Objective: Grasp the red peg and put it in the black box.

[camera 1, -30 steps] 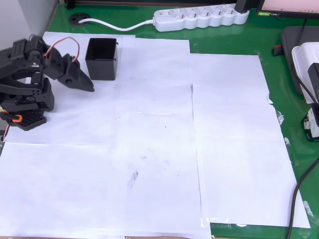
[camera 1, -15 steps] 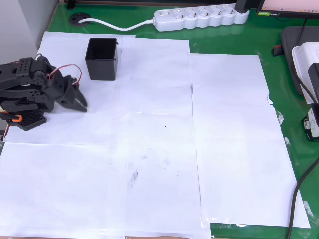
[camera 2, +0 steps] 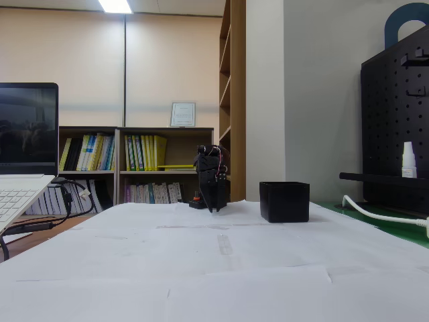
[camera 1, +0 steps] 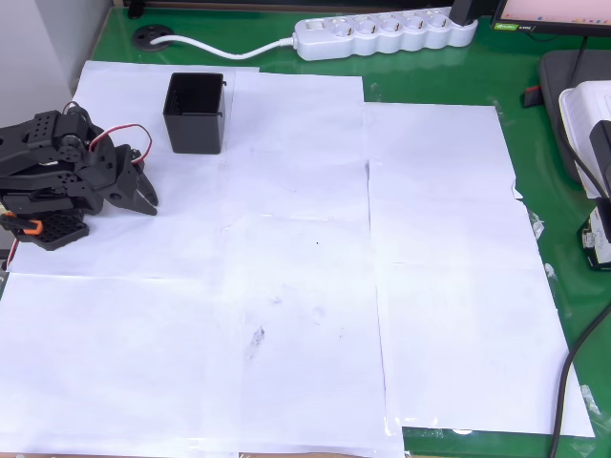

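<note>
Apparently folded back near the base, gripper [camera 1: 145,198] pressed together, apart from the black box [camera 1: 195,113]; red peg unseen.

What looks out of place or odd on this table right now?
Nothing is spilled or damaged. The black box stands upright on the white paper, apart from the gripper beside it. The paper carries faint smudges near its middle. No red peg can be made out.

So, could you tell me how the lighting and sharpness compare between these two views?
Overhead view: bright and even, white paper nearly washed out, black box crisp with little shadow. Fixed view: dimmer, a ceiling light glares at the top, foreground paper soft, the box and arm dark silhouettes.
</note>
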